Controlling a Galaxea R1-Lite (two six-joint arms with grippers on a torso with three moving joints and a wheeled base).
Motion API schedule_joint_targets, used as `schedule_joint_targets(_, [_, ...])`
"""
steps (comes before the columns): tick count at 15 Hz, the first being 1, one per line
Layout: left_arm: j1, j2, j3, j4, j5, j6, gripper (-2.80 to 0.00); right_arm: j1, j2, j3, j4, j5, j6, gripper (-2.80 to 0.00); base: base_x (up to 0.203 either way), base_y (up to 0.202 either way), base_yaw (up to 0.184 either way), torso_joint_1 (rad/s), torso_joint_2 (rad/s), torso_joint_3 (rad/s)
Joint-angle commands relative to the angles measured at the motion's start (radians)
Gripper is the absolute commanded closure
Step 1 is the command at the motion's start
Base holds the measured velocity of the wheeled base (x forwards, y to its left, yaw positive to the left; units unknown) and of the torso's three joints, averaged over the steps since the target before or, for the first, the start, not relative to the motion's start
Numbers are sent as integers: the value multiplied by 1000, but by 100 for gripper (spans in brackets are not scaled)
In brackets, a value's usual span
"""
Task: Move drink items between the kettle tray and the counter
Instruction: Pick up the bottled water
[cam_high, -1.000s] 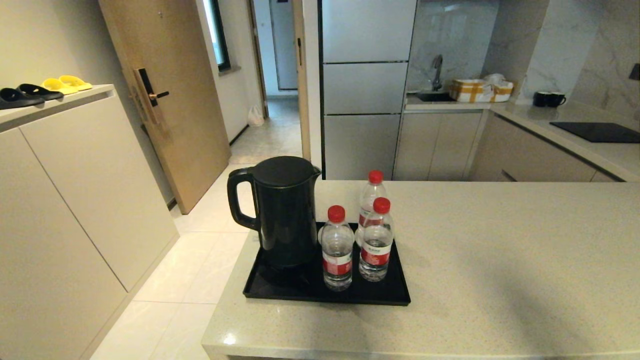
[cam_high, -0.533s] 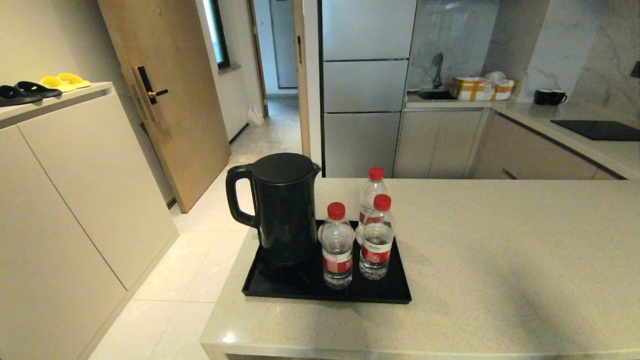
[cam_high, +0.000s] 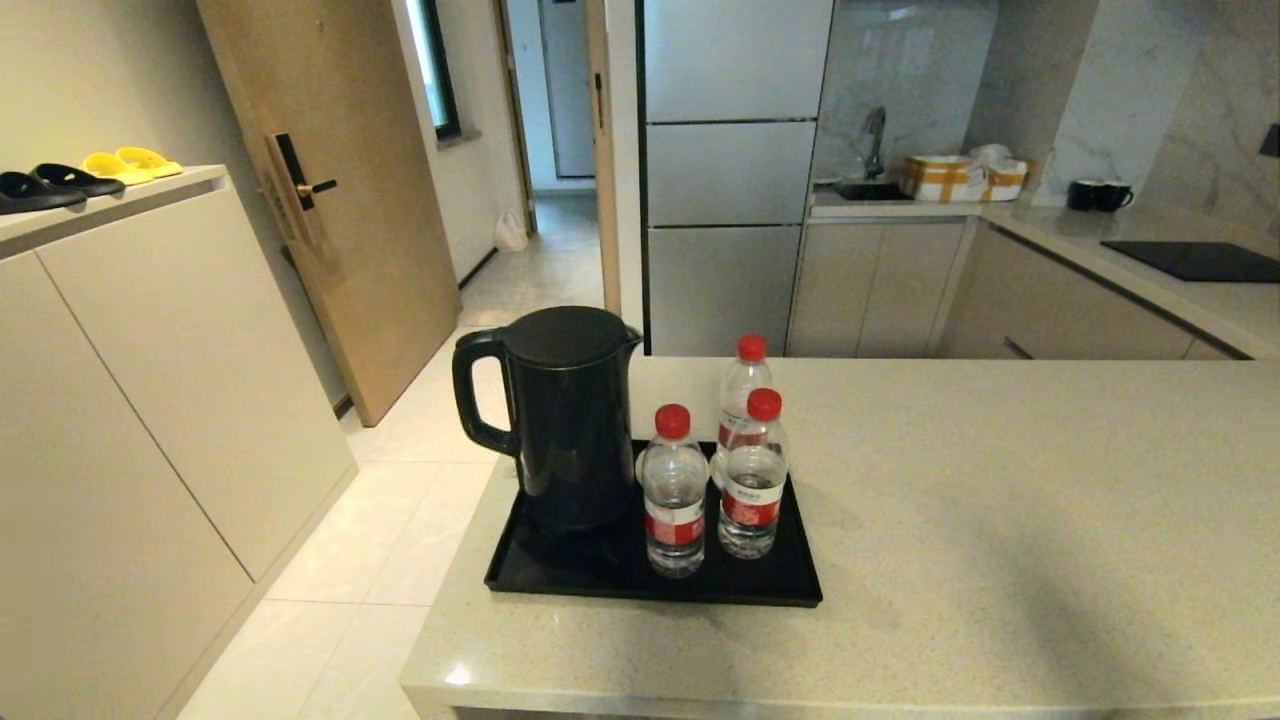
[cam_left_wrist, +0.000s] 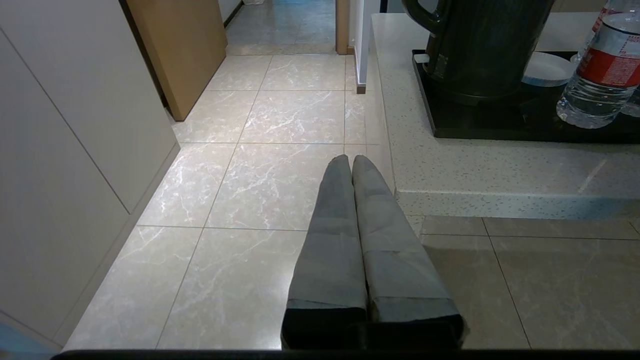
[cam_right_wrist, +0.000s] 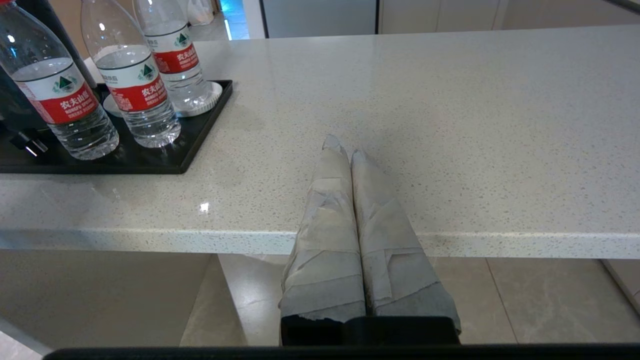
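Bottles (cam_high: 720, 470) (three, water inside) stand with the kettle (cam_high: 570, 420) on the kettle tray (cam_high: 760, 590). Both grippers, left gripper (cam_left_wrist: 351, 162) and right gripper (cam_right_wrist: 340, 150), hang with fingers pressed together short of the counter (cam_high: 1000, 520) edge, the tray beyond them.

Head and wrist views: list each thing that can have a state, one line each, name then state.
kettle: upright on the kettle tray, lid shut.
kettle tray: flat on the counter, holding kettle and bottles.
three water bottles: upright on the tray, red caps on.
saucer: on the tray, under the farthest bottle.
left gripper: shut, empty, over the floor beside the counter.
right gripper: shut, empty, at the counter's near edge.
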Motion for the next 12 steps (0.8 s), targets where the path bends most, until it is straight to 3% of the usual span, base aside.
schedule_joint_targets(1, [0,1,0,0,0,0,0,0,1,0,0,1,0,0,0,0,0,0,0,0])
schedule_joint_targets(8, [0,1,0,0,0,0,0,0,23,-51,88,0,-39,0,0,0,0,0,0,0])
schedule_joint_targets(10, [0,1,0,0,0,0,0,0,164,-174,90,6,10,0,0,0,0,0,0,0])
schedule_joint_targets(12, [0,1,0,0,0,0,0,0,395,-381,85,47,100,0,0,0,0,0,0,0])
